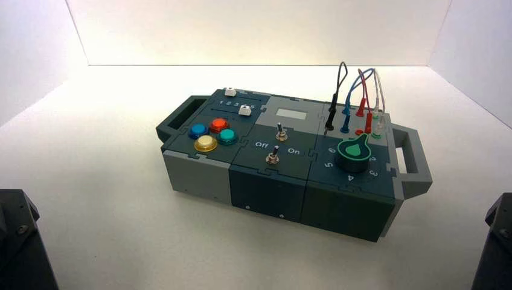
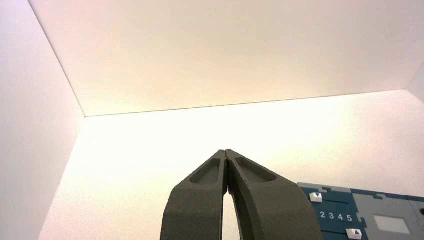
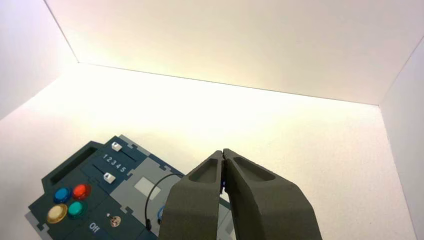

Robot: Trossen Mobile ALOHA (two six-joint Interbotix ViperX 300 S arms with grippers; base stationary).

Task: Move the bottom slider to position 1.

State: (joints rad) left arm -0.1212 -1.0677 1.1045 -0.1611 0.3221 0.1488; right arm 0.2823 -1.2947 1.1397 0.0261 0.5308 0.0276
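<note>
The bottom slider (image 1: 244, 110) is a small white knob on a dark teal track at the box's back left, just behind the coloured buttons. In the left wrist view it (image 2: 353, 232) stands by the 5 of the printed row. Position 1 (image 1: 221, 103) is the first numeral of that row and also shows in the right wrist view (image 3: 105, 157). My left gripper (image 2: 226, 152) is shut and empty, parked high at the left, away from the box. My right gripper (image 3: 222, 151) is shut and empty, parked high at the right.
A second white slider (image 1: 229, 92) sits behind the number row. The box (image 1: 265, 187) also bears round coloured buttons (image 1: 211, 134), two silver toggles (image 1: 273, 158), a green dial (image 1: 354, 150), plugged wires (image 1: 356, 99) and side handles (image 1: 413, 160). White walls enclose the table.
</note>
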